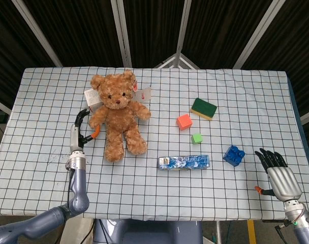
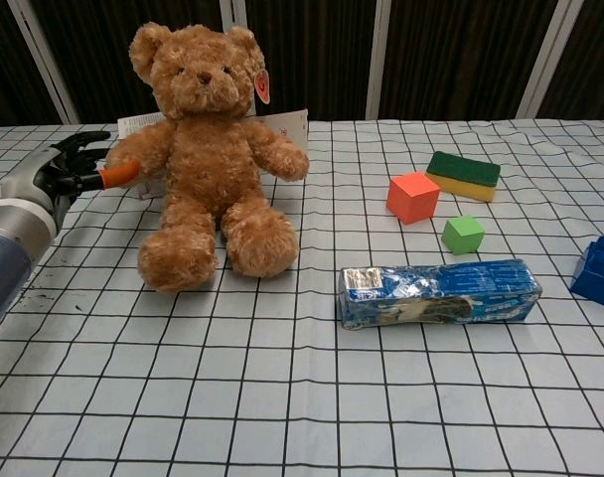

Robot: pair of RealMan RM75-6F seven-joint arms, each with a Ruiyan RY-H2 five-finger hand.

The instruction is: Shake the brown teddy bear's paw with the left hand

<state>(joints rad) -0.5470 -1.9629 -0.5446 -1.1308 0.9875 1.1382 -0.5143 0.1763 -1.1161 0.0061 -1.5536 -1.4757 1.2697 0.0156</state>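
Brown and plush, the teddy bear (image 1: 117,114) sits upright toward the far left part of the checked tablecloth (image 1: 236,96), legs stretched toward the near edge, a red tag by its ear. Behind it a white printed box (image 2: 282,123) pokes out on both sides.

The left hand (image 1: 79,133) is just beside the bear's outstretched paw (image 2: 123,159). Its dark fingers (image 2: 75,147) are spread apart, and the orange-tipped thumb (image 2: 116,175) reaches to the underside of the paw; from here I cannot tell whether it actually touches, and the fingers do not close around the paw.

To the right of the bear lie an orange cube (image 1: 184,121), a small green cube (image 1: 196,138) and a green-and-yellow sponge (image 1: 204,108), each apart from the others. Nearer the front edge a crumpled blue packet (image 1: 184,162) lies flat, with a blue toy brick (image 1: 234,155) beside its right end.

The right hand (image 1: 279,175) hangs at the near right corner, well apart from everything, fingers extended and slightly fanned, holding nothing.
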